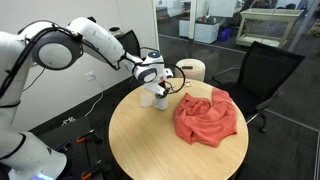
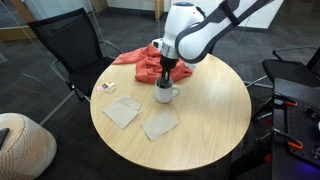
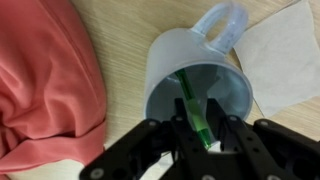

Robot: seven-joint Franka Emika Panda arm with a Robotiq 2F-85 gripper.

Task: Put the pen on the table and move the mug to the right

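The white-grey mug (image 3: pixel 175 60) stands on the round light wood table (image 2: pixel 210 110), with its handle pointing away in the wrist view. The green pen (image 3: pixel 192 100) stands slanted inside it, its top end sticking out. My gripper (image 3: pixel 205 130) is directly above the mug's mouth, with its fingers partly open around the pen's upper end. In both exterior views the gripper (image 1: pixel 160 88) (image 2: pixel 165 80) hangs straight down over the mug (image 1: pixel 158 99) (image 2: pixel 165 95), hiding the pen.
A crumpled red cloth (image 1: pixel 207 115) (image 3: pixel 45 80) lies close beside the mug. Two paper napkins (image 2: pixel 122 112) (image 2: pixel 160 124) and a small card (image 2: pixel 106 88) lie on the table. Black chairs (image 1: pixel 265 65) (image 2: pixel 70 45) and a cream cylinder (image 1: pixel 190 70) stand around it.
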